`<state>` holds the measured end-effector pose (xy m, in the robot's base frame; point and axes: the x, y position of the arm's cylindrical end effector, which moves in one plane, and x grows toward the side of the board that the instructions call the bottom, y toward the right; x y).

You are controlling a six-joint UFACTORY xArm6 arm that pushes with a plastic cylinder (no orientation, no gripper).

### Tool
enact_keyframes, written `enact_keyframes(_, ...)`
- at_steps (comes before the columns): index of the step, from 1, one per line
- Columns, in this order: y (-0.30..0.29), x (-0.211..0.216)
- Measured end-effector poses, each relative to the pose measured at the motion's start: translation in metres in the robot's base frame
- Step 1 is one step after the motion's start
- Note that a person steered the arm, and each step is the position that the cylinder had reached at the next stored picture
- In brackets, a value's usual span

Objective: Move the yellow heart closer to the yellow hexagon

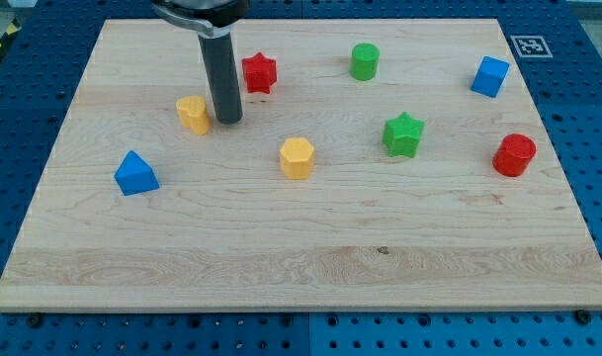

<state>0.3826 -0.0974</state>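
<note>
The yellow heart [193, 114] lies on the wooden board at the view's upper left. The yellow hexagon [297, 157] lies near the board's middle, to the right of and below the heart. My tip [228, 121] stands just to the right of the yellow heart, very close to it or touching its right side, between the heart and the red star [259, 72].
A blue triangle [135, 173] lies at the left. A green cylinder [365, 61] and a blue cube [489, 76] lie near the top. A green star [403, 134] and a red cylinder [515, 154] lie at the right. The wooden board [301, 257] ends on blue pegboard.
</note>
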Motion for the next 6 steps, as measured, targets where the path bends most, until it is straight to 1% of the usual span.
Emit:
enact_keyframes(1, -0.042, -0.025)
enact_keyframes(2, -0.09, -0.025)
enact_keyframes(3, -0.091, -0.007)
enact_keyframes(4, -0.03, 0.027)
enact_keyframes(5, -0.009, 0.037)
enact_keyframes(6, -0.023, 0.037)
